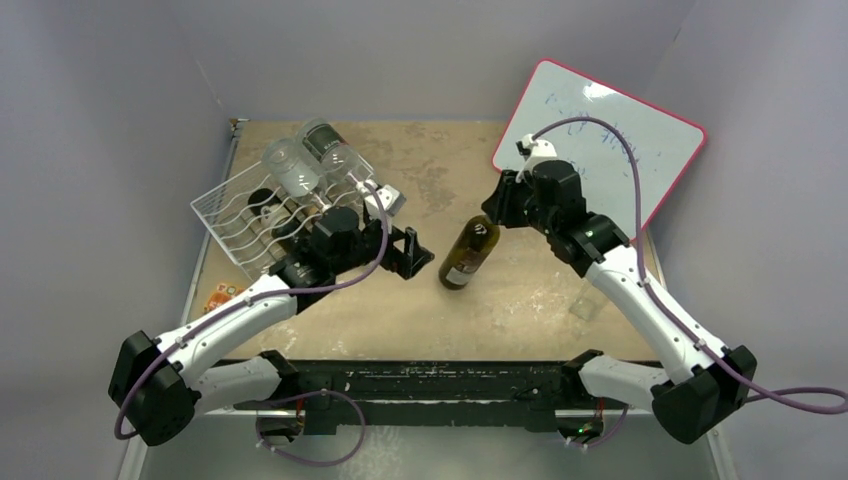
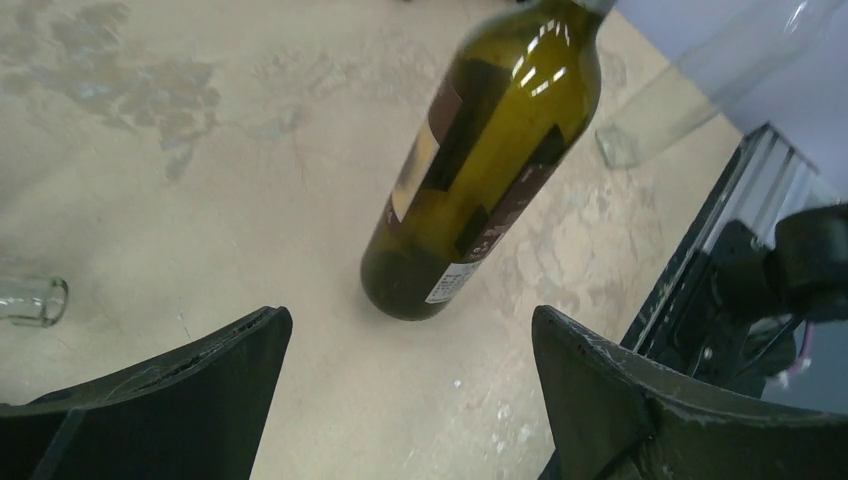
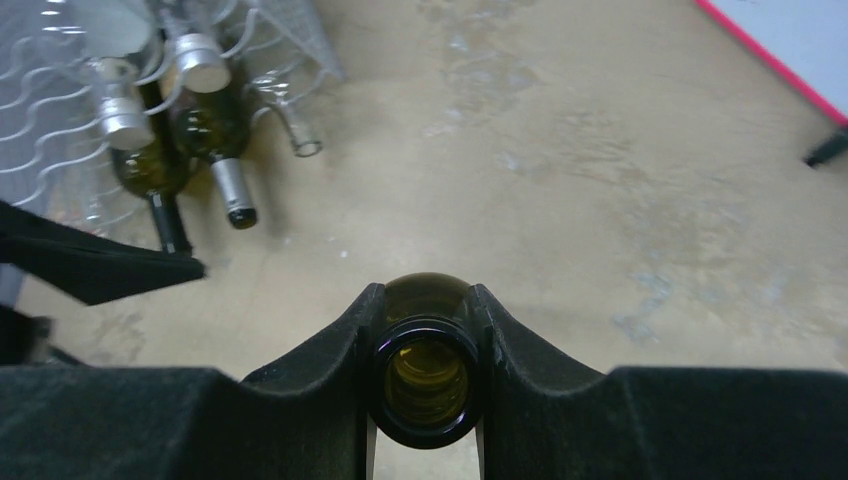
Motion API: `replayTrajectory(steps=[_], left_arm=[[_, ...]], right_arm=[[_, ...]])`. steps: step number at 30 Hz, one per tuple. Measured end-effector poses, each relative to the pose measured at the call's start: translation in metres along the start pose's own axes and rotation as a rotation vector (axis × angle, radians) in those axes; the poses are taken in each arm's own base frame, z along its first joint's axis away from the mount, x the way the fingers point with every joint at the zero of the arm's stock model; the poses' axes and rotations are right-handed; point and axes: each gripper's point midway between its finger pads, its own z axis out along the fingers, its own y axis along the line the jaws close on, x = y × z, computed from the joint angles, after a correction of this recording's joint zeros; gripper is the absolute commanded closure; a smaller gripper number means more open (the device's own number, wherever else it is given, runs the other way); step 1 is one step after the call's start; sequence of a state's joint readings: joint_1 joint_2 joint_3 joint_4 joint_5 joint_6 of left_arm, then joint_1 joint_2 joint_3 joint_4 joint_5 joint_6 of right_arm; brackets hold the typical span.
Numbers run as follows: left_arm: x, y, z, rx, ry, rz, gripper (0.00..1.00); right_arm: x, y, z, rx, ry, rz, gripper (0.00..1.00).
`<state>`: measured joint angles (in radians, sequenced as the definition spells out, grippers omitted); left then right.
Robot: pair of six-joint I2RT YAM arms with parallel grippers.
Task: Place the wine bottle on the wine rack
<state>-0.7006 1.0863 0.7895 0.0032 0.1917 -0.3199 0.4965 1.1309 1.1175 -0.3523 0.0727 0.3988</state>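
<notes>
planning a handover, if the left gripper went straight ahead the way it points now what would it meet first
Probably the wine bottle: the open left gripper frames its lower body dead ahead, tilted, with the right gripper clamped on its neck. The gap between them is hard to judge.

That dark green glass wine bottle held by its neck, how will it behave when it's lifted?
The dark green glass wine bottle looks rigid but breakable. Its glossy neck could slip in the right gripper. Laid flat on the tan table, its round body would probably roll.
</notes>
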Motion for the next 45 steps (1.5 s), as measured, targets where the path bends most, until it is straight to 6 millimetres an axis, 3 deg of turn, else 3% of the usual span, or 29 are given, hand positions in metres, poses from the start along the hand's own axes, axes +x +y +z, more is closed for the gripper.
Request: replayTrajectory(steps=[4, 10, 14, 24, 34, 42, 45], left_arm=[[0.032, -0.001, 0.004, 0.046, 0.083, 0.049, 0.08], [0.050, -0.015, 0.003, 0.149, 0.110, 0.136, 0.07], [0.055, -0.018, 0.004, 0.172, 0.116, 0.194, 0.07], [0.063, 0.000, 0.012, 0.106, 0.141, 0.244, 0.11], [0.066, -0.010, 0.011, 0.171, 0.149, 0.268, 0.09], [0.069, -0.014, 0.008, 0.211, 0.160, 0.299, 0.27], [0.068, -0.015, 0.006, 0.215, 0.159, 0.312, 0.54]], right_arm=[[0.003, 0.025, 0.006, -0.134, 0.029, -0.003, 1.00], [0.006, 0.052, 0.008, -0.290, 0.045, -0.007, 1.00], [0.008, 0.066, 0.006, -0.376, 0.048, -0.007, 1.00], [0.009, 0.093, -0.003, -0.559, 0.038, -0.021, 1.00], [0.008, 0.111, -0.014, -0.689, 0.033, -0.036, 1.00], [0.005, 0.120, -0.022, -0.758, 0.022, -0.048, 1.00], [0.005, 0.122, -0.023, -0.776, 0.013, -0.054, 1.00]])
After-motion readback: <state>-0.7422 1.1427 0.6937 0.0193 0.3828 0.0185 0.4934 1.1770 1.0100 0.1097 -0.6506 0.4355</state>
